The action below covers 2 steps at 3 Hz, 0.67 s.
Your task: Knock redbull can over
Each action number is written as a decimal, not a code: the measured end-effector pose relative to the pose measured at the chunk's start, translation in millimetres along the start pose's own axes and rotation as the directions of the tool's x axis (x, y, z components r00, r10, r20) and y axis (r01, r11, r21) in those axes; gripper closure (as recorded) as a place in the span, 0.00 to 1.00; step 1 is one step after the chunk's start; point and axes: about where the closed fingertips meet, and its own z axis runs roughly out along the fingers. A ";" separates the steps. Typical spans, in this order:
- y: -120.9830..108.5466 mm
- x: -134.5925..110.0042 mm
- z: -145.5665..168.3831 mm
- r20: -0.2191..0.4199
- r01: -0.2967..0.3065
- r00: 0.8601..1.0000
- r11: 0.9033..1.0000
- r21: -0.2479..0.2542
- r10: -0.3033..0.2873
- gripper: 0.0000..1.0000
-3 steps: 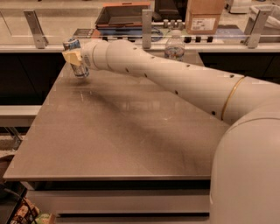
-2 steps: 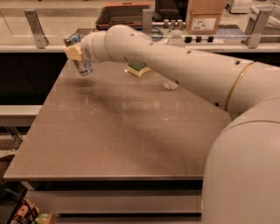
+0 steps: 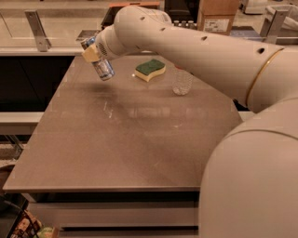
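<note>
The table [image 3: 139,139] fills the middle of the camera view, a broad slab with a dull grey-brown top that catches pale streaks of light near its centre. Its front edge runs across the lower part of the picture, with a dark gap and a lighter ledge beneath.

The robot arm [image 3: 195,42] reaches in from the right, cream-coloured and thick, crossing the far side of the table towards the far left corner. At its end the gripper [image 3: 94,54] sits over that corner, against the upper end of the redbull can [image 3: 104,70]. The tool is clamped on the can.

The can is tilted, its top leaning up and left into the gripper and its base pointing down and right. A soft shadow lies on the table just under it; the base does not touch the surface.

Just right of the can lies a sponge [image 3: 150,69], green on top and yellow below. Further right a clear plastic bottle [image 3: 182,82] stands at the arm's lower edge, its top hidden behind the arm.

Behind the table runs a long pale counter [image 3: 56,35] with slanted metal brackets [image 3: 37,30]. A cardboard box [image 3: 218,14] with a white label stands on it to the right. The robot's bulky body [image 3: 251,186] fills the lower right corner.
</note>
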 end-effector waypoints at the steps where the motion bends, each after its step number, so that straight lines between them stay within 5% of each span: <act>1: -7.9 10.0 -3.2 -0.082 0.014 0.997 1.000 0.011 -0.013 1.00; 2: -10.3 12.8 -3.0 -0.176 0.059 0.983 0.998 -0.001 -0.058 1.00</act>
